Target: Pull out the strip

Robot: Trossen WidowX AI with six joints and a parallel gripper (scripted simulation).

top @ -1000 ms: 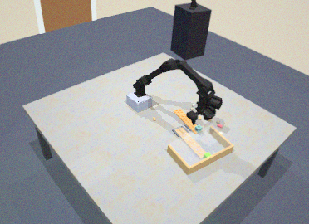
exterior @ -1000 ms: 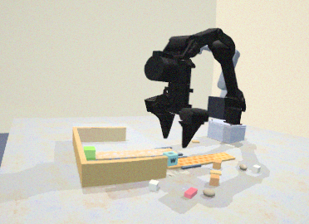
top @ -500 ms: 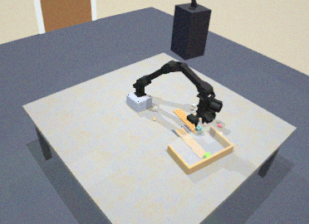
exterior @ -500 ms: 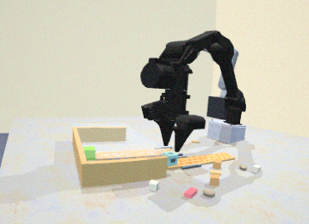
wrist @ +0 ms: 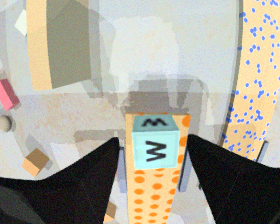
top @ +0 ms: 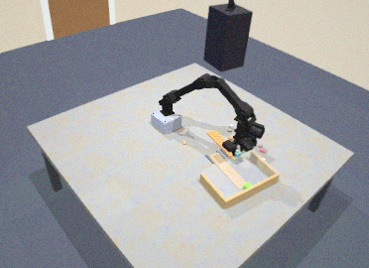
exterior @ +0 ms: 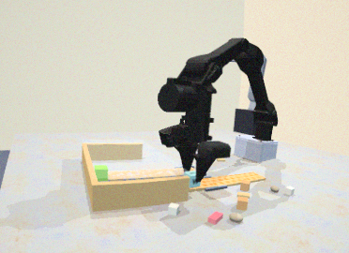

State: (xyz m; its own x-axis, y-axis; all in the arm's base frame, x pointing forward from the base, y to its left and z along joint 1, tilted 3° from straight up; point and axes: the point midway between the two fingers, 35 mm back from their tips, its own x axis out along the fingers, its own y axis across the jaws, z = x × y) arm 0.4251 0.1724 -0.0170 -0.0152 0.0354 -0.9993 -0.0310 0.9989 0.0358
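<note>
The labelled cube (top: 237, 153) (exterior: 191, 180) (wrist: 155, 151) is pale teal with a black W on its top and side. It rests on the end of the orange-dotted strip (top: 215, 136) (exterior: 235, 180) (wrist: 155, 199), just outside the tray's open side. My gripper (exterior: 193, 175) (wrist: 153, 141) is partly open, pointing down, with one finger on each side of the cube. In the wrist view gaps show between the cube and both fingertips. A blue-speckled strip (top: 229, 173) (exterior: 145, 174) (wrist: 260, 70) lies inside the tray, with a green cube (top: 248, 186) (exterior: 100, 172) at its far end.
The wooden-walled tray (top: 225, 202) (exterior: 141, 197) (wrist: 40, 55) stands beyond the cube. Dark rails (top: 209, 159) (wrist: 122, 172) flank the strips. A pink block (exterior: 215, 217) (wrist: 8, 94), a white cube (exterior: 174, 209), stones and small wooden blocks (exterior: 242, 202) (wrist: 35, 162) lie to one side.
</note>
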